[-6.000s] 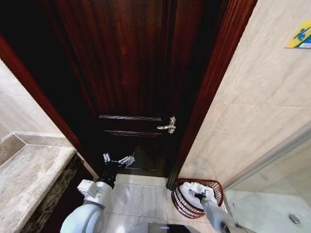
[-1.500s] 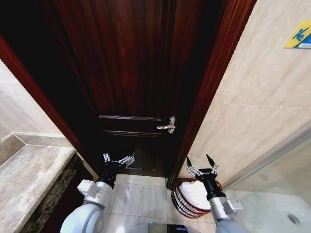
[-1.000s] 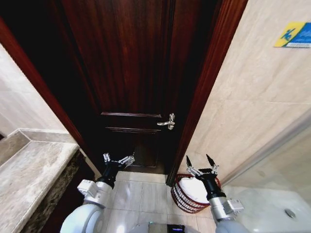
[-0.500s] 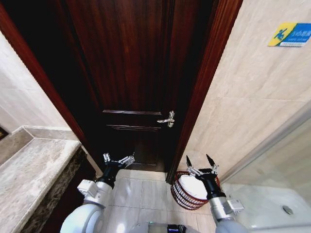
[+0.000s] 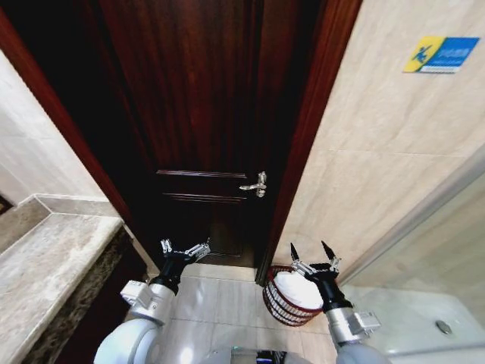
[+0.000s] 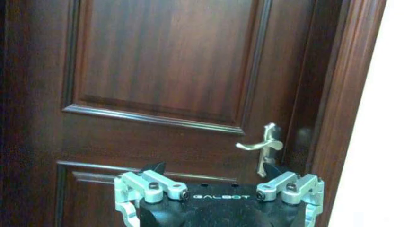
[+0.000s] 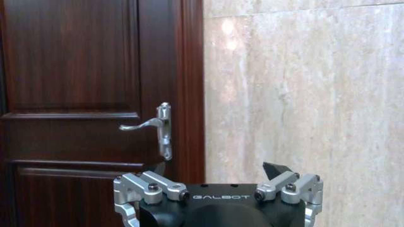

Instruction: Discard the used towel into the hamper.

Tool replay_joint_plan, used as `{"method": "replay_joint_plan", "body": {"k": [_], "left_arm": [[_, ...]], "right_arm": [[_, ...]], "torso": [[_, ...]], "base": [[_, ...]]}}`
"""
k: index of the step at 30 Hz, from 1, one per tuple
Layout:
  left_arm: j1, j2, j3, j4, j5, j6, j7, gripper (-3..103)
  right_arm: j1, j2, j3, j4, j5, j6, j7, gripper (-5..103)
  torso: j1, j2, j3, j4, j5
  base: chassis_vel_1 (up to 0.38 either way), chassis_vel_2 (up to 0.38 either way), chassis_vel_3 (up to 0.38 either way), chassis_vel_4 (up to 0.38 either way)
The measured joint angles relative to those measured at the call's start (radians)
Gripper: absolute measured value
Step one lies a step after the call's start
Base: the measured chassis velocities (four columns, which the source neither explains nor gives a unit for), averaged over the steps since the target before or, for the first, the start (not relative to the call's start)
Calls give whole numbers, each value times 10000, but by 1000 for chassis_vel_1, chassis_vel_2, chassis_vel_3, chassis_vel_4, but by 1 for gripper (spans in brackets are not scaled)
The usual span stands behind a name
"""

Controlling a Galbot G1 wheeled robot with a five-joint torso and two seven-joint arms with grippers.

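Note:
The hamper [image 5: 277,302], a small dark reddish-brown openwork basket, stands on the floor by the door frame. A white towel [image 5: 294,289] lies inside it, filling the top. My right gripper [image 5: 311,254] is raised high above the hamper, open and holding nothing; in the right wrist view the right gripper [image 7: 218,171] faces the door frame and the wall. My left gripper [image 5: 184,249] is held up in front of the door, open and empty, and the left gripper [image 6: 213,171] looks at the door panel.
A dark wooden door [image 5: 204,114] with a silver lever handle [image 5: 255,185] stands shut straight ahead. A stone counter [image 5: 45,258] runs along the left. Beige tiled wall [image 5: 379,174] and a glass partition are on the right. Pale floor tiles [image 5: 220,296] lie between.
Six seconds ago my right gripper was down in the hamper at the towel; it has come up open, and the towel stays inside. Since then the arms hold still while the camera shifts.

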Motion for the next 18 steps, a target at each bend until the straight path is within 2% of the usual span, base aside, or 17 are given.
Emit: {"method": "replay_joint_plan", "body": {"k": [7, 18], "left_arm": [[0, 3, -1, 0, 0, 0, 0, 100], [0, 3, -2, 1, 0, 0, 0, 100]], "right_arm": [[0, 1, -3, 0, 0, 0, 0, 100], [1, 1, -5, 0, 0, 0, 0, 100]], "torso": [[1, -1, 0, 0, -7], [1, -1, 0, -1, -4]], "base": [[-17, -23, 28, 19], [66, -34, -69, 39]]}}
